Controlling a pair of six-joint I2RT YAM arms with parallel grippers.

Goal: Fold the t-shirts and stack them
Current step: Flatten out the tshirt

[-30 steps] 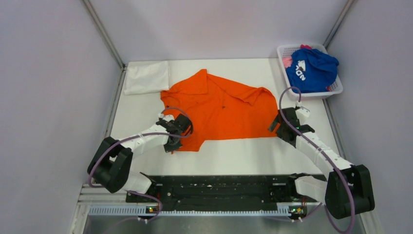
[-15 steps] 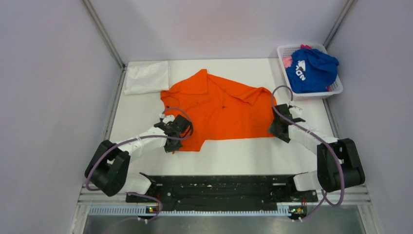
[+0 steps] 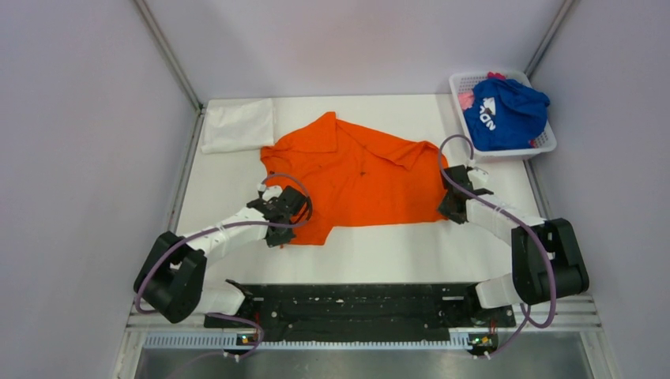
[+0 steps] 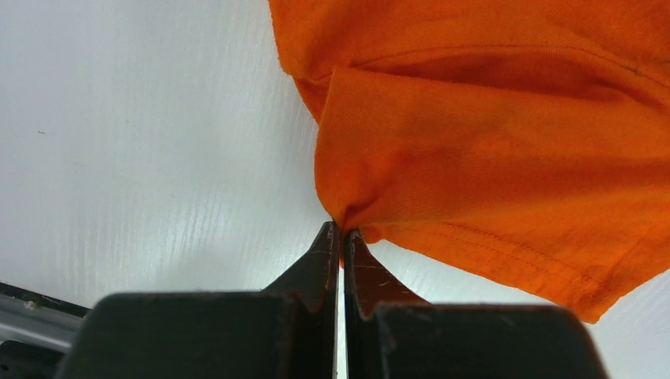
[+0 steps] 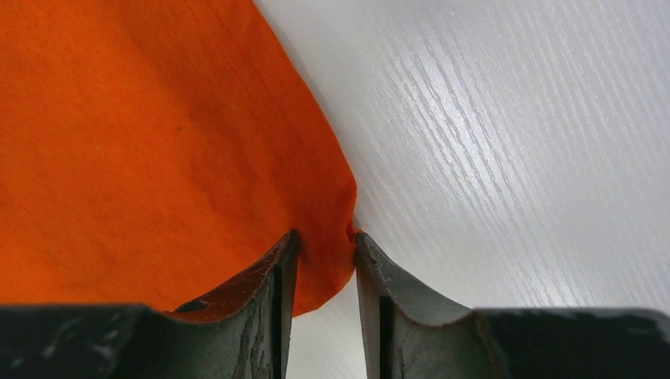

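Note:
The orange t-shirt (image 3: 363, 178) lies spread on the white table. My left gripper (image 3: 276, 227) is at its near left corner, and in the left wrist view it (image 4: 342, 231) is shut on a pinch of the orange cloth (image 4: 490, 142). My right gripper (image 3: 448, 207) is at the shirt's near right corner. In the right wrist view it (image 5: 324, 239) stands narrowly open, with the corner of orange cloth (image 5: 158, 118) lying between the fingertips and touching both. A blue t-shirt (image 3: 506, 114) with white lettering and a bit of a pink one (image 3: 466, 100) lie in a basket.
The white basket (image 3: 545, 146) stands at the back right corner of the table. A folded white cloth (image 3: 237, 126) lies at the back left. Grey walls close in both sides and the black arm mount runs along the near edge.
The right arm has drawn in toward the shirt's near right corner and its jaws have narrowed around the cloth. The left gripper has kept its hold and barely moved.

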